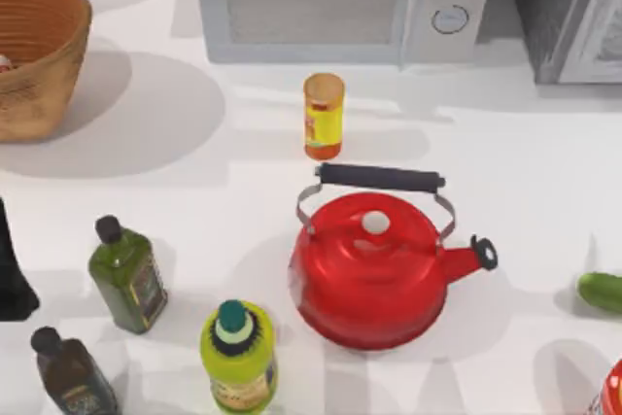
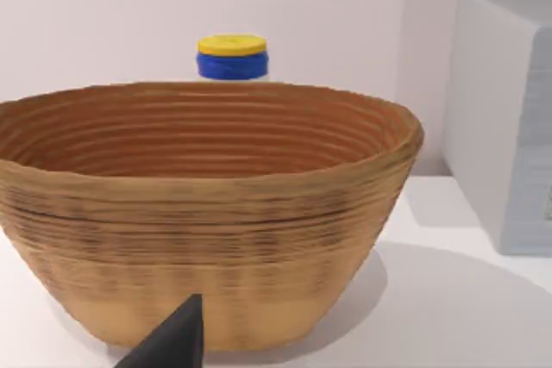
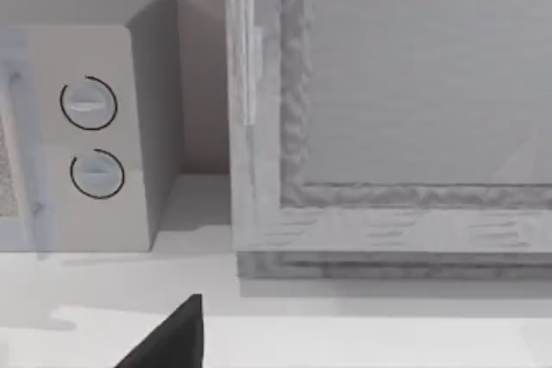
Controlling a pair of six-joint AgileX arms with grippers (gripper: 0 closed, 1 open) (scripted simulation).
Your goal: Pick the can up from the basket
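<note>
- While the left claw point(image 2: 177, 338) hangs low just before the basket point(image 2: 207, 213), I cannot tell whether it is open or closed.
- Past that wicker wall lies the can point(image 1: 3, 63), barely a sliver showing. It is likely light, stiff and smooth, so grip across its sides from above.
- The high rim looks like the obstacle; beyond it stands a blue-capped bottle point(image 2: 231, 56).
- Right claw point(image 3: 172, 338) is parked facing the microwave point(image 3: 95, 127).

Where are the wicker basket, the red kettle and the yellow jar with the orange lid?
basket point(image 2: 207, 213): left wrist view, on its ribbed outer wall.
red kettle point(image 1: 364, 284): top view, on its red body.
yellow jar point(image 1: 324, 123): top view, on its yellow side.
</note>
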